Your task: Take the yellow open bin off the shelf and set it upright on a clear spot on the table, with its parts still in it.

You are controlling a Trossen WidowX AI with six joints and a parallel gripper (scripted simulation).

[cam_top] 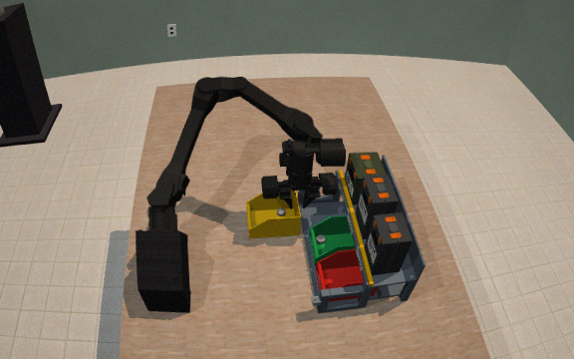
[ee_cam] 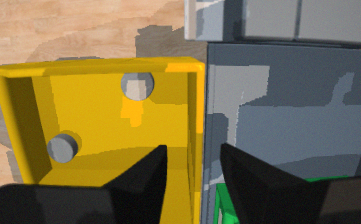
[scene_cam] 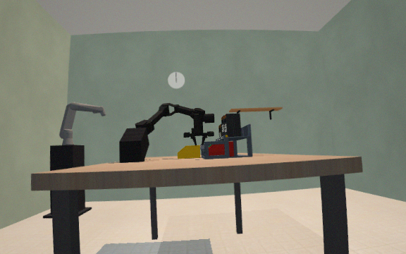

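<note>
Gripper partly apart, nothing clamped; its fingers straddle the right wall of the yellow bin. Bin sits upright on the desk, flush against the shelf to its right. Two grey parts inside, loose. Looks like rigid, light plastic, smooth walls, likely slippery. Best hold is that thin side wall, pinched low. Keep it level or the parts roll.
</note>
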